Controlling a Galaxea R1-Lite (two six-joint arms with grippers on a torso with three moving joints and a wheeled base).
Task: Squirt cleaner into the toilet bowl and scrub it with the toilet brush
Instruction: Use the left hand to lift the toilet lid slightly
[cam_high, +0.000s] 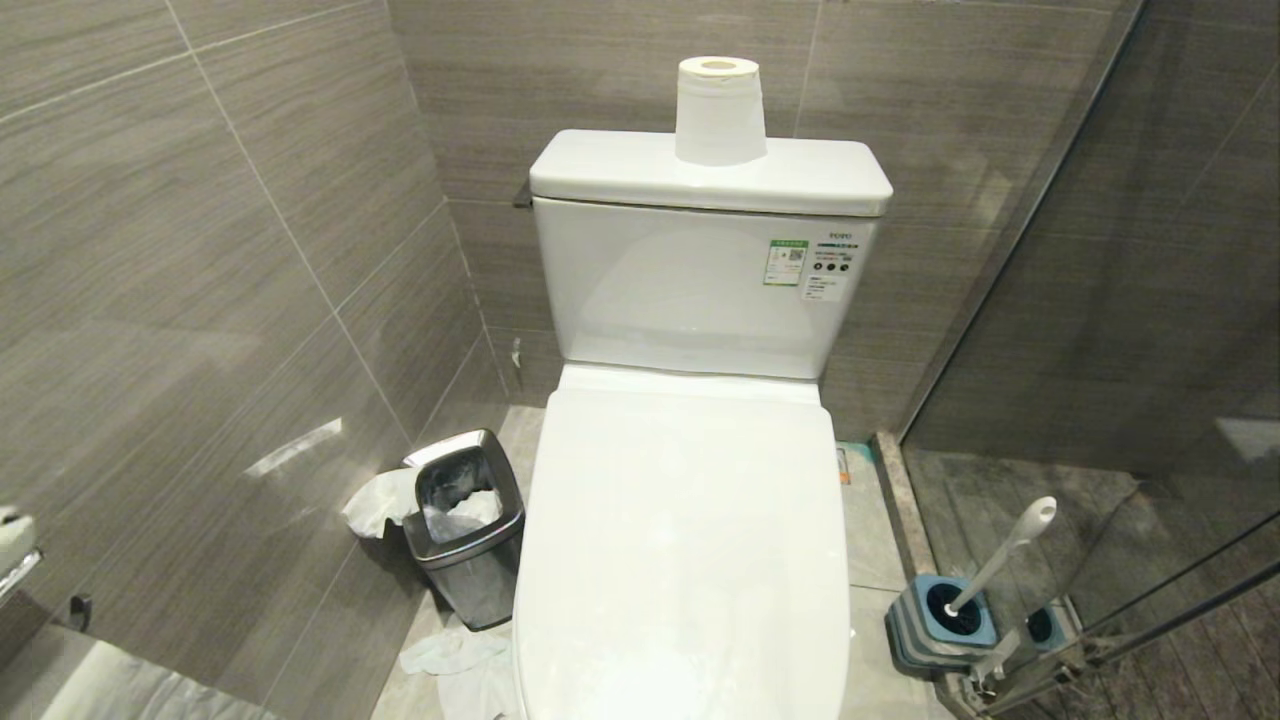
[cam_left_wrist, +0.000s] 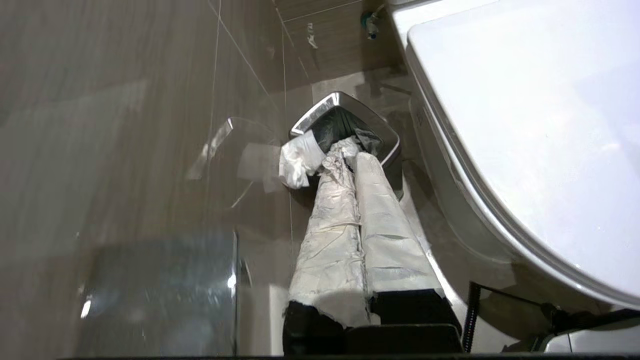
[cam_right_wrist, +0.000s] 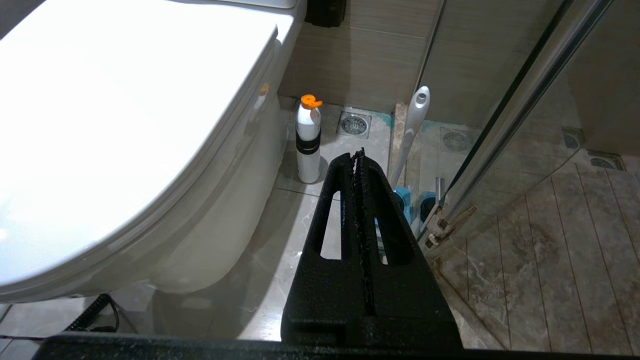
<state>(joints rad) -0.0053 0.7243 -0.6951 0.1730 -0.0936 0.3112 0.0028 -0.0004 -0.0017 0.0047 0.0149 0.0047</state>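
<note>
Two grippers are showing only in their own wrist views, and neither is appearing in the head view. Wrapped in white cloth, the left gripper (cam_left_wrist: 350, 155) is hanging with its jaws pressed together over the steel-rimmed waste bin (cam_high: 467, 525), which is sitting on the floor just beside the toilet at about 9 o'clock from the lid. White paper is spilling over that bin's rim, and more is lying on the floor tiles near it. Bare and black, the right gripper (cam_right_wrist: 359, 156) is hanging with its jaws together too, holding nothing, above the floor on the other side of the toilet.

Closed under its white lid, the toilet bowl (cam_high: 680, 560) is filling the middle of the head view, so its basin is hidden. One roll of toilet paper (cam_high: 719, 110) is standing on the cistern at 12 o'clock. At roughly 4 o'clock from the lid, the toilet brush (cam_high: 1000, 555) is leaning in its blue-and-grey holder (cam_high: 940, 625) against the glass shower partition. Between the toilet and that brush, a white bottle with an orange cap (cam_right_wrist: 308, 140) is standing upright on the floor.
</note>
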